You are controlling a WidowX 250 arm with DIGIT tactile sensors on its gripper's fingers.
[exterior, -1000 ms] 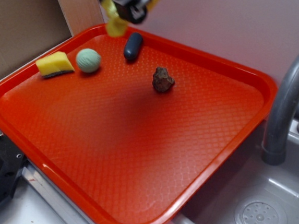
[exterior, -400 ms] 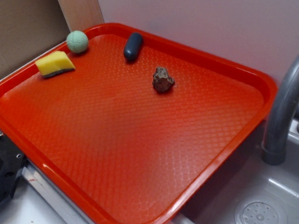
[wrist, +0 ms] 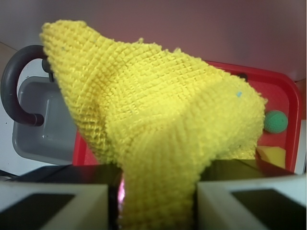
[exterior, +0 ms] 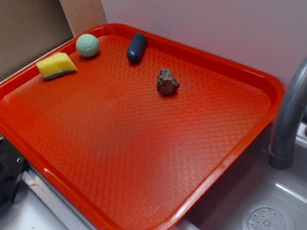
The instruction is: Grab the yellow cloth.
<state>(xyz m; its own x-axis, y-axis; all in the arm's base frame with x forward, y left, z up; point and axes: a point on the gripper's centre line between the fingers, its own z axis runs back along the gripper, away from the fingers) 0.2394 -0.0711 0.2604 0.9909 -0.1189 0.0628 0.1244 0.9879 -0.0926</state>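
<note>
Yellow cloth [wrist: 158,139], waffle-knit and floppy, pinched in hand [wrist: 156,206], draped peak

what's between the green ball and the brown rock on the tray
The dark blue oval piece lies between the green ball and the brown rock, set toward the tray's back rim. That shows in the exterior view.
</note>
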